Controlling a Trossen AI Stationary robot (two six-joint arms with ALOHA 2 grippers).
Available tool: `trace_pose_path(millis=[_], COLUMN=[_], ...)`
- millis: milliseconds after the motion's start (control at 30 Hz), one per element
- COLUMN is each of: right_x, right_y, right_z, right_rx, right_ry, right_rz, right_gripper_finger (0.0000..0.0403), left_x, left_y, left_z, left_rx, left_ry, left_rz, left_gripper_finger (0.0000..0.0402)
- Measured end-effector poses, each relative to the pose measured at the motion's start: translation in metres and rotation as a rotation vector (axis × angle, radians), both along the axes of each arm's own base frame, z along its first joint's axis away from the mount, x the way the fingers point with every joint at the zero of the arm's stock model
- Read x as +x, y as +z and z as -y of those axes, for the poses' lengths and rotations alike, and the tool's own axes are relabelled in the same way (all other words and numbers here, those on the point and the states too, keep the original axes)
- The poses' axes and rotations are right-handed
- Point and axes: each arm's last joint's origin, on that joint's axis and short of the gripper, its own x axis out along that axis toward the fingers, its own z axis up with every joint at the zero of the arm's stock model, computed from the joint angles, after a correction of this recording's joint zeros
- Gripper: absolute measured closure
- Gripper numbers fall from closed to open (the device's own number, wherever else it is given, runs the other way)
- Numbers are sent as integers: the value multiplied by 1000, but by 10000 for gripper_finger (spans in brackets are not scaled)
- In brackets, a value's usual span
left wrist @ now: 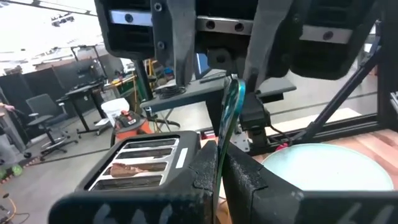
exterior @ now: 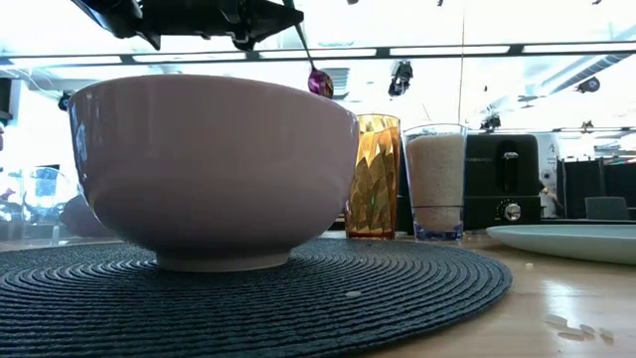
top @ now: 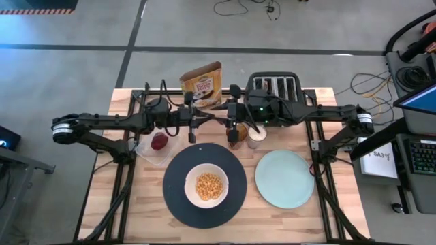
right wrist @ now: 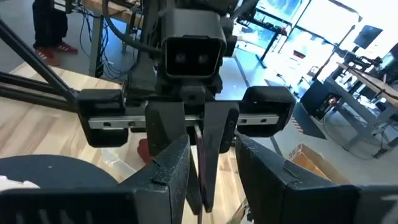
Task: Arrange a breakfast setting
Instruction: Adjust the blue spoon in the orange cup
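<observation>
Both arms meet above the table's middle, beyond the white bowl of cereal on the black round plate. My left gripper is shut on a shiny, iridescent spoon. My right gripper faces it, open; its fingers stand on either side of the spoon's handle with a gap. The pale green plate lies to the right. The cereal box stands at the far edge. The dark red fruit lies at the left, and toast sits in a toaster slot. My left gripper pinches the spoon's thin handle between its two fingers, which come level from the table's left. The handle sticks out past the fingertips toward the right gripper. The spoon is lifted clear of the table, its purple bowl end hanging lowest.
The black toaster stands at the far right. An amber glass and a glass of white liquid stand just below the grippers, beyond the black plate. The fruit lies in a clear container.
</observation>
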Motion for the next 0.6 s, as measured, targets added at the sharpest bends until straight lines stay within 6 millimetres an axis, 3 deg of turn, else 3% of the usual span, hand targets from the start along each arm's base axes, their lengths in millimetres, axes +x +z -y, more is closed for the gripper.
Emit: trace_pose_path(millis=[333, 433, 600], right_x=[17, 19, 19], right_y=[-11, -13, -14], right_z=[4, 4, 4], right_rx=[-39, -55, -71], right_ry=[2, 4, 12], right_rz=[21, 21, 14], right_gripper_finger=[283, 308, 383], left_x=[0, 2, 3], left_y=[0, -1, -3], left_z=[0, 0, -1], left_rx=[4, 2, 1], left_ry=[0, 0, 2], left_rz=[6, -1, -4], left_gripper_finger=[401, 401, 401])
